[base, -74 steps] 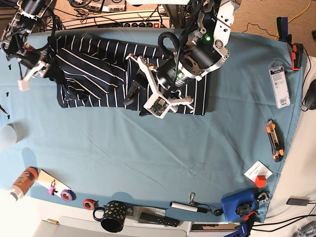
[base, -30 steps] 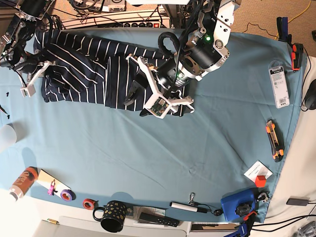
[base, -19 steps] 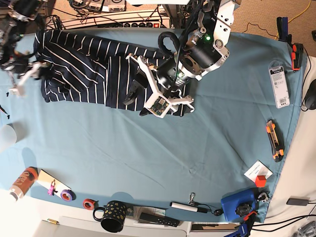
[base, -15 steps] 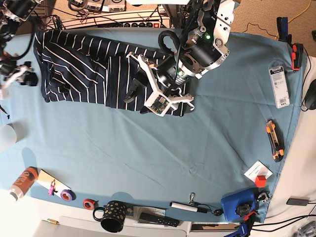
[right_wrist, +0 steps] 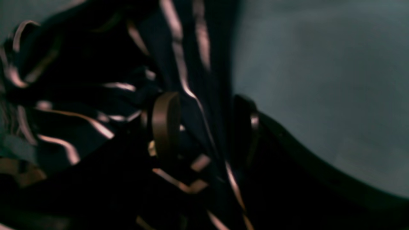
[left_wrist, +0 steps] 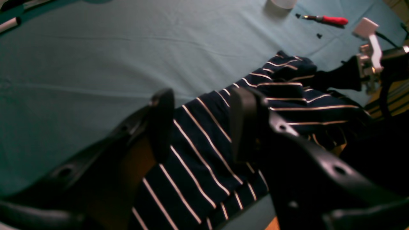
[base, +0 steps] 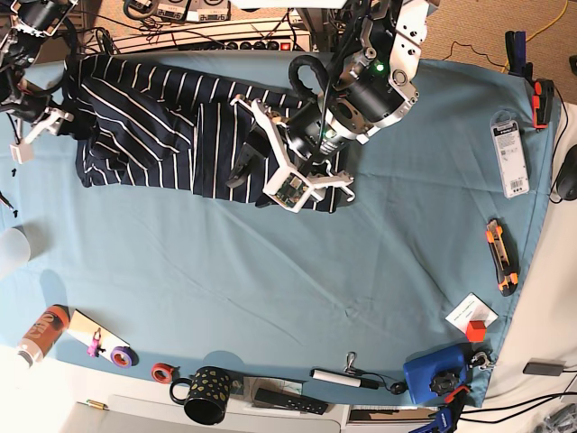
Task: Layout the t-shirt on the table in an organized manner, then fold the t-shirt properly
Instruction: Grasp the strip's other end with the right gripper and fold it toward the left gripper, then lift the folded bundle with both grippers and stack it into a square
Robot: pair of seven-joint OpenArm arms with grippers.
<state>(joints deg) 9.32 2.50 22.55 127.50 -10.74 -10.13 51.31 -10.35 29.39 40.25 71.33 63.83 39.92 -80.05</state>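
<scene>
Teal bench (base: 297, 298) mostly bare in the middle, clutter along the near edge. T-shirt (base: 171, 126) stretched along the far side, bunched and creased at its left end, not yet flat. Layout only partly done; smoothing and every fold still to come, by the look of it. Left tool (left_wrist: 199, 126) hovering over the shirt's hem end, jaws spread, gripping nothing. Right tool (right_wrist: 204, 124) at the bunched end, jaws apart astride dark fabric, nothing pinched.

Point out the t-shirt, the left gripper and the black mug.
t-shirt (base: 153, 126): base view, striped body panel.
left gripper (left_wrist: 199, 124): left wrist view, midway between fingertips.
black mug (base: 209, 395): base view, dotted side wall.
</scene>
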